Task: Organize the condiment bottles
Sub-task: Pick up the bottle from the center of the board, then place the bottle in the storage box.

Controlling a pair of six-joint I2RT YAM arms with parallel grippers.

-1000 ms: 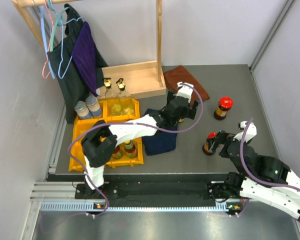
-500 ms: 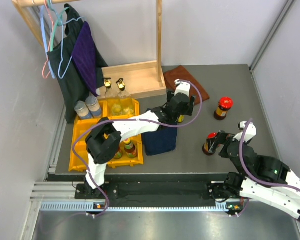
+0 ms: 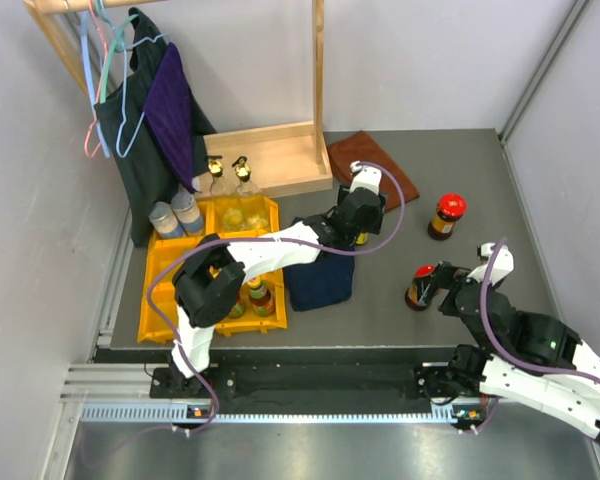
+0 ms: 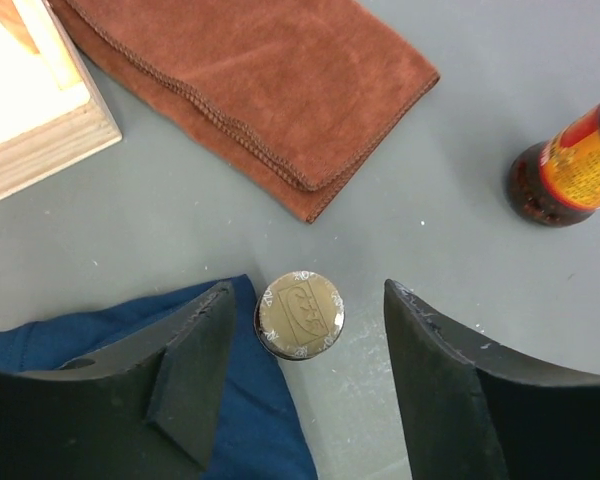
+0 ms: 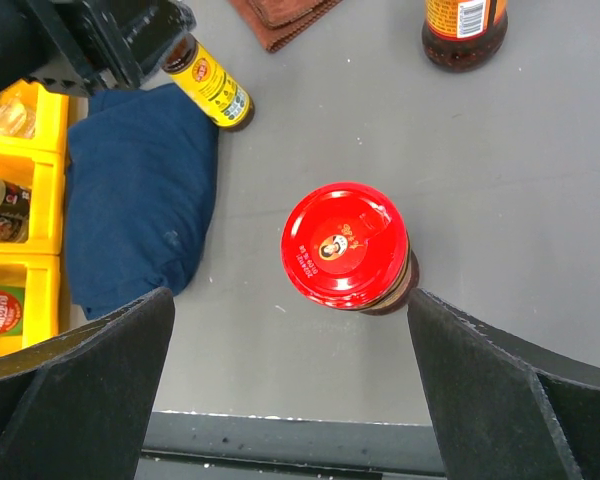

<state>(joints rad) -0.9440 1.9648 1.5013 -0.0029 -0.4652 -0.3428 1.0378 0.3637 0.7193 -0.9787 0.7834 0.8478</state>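
Note:
A small bottle with a gold cap (image 4: 300, 315) and yellow label (image 5: 212, 87) stands by the blue cloth's edge. My left gripper (image 4: 307, 298) hangs over it, one finger on each side of the cap; neither touches it, so it is open. A red-lidded jar (image 5: 346, 244) stands near the table's front edge, just ahead of my wide-open right gripper (image 5: 290, 305). Another red-lidded jar (image 3: 446, 215) stands farther back on the right. Clear gold-topped bottles (image 3: 230, 188), white-lidded jars (image 3: 176, 215) and sauce bottles (image 3: 256, 297) sit in the yellow bins (image 3: 158, 262).
A folded blue cloth (image 3: 320, 282) lies beside the bins, touching the gold-capped bottle's base. A brown cloth (image 3: 378, 165) and a shallow wooden tray (image 3: 270, 152) lie at the back. Clothes on hangers (image 3: 155, 110) hang at the back left.
My left gripper has come down a little over the gold-capped bottle and its jaws have narrowed around the cap. The right arm and the jars have not moved.

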